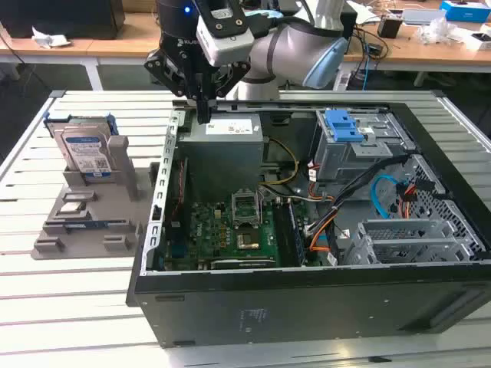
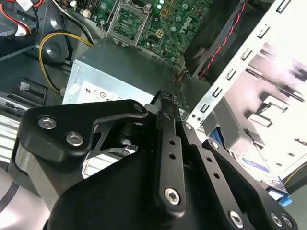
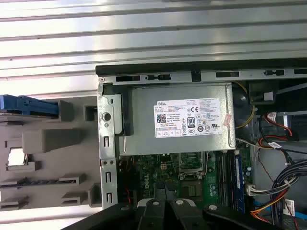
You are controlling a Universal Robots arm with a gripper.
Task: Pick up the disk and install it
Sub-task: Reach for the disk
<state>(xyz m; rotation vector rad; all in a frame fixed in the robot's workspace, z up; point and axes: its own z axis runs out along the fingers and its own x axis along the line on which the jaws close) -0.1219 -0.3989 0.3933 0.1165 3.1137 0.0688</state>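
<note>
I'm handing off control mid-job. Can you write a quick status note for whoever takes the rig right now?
Gripper: shut, empty, over the power supply at the corner of the case.
Disk: upright in the grey holder on the table, outside the case on the exterior view's left, apart from the gripper.
Done: nothing that shows.
Left: disk not yet picked up, not yet installed.

Pincer over PSU, mobo beyond, disk nearby
</note>
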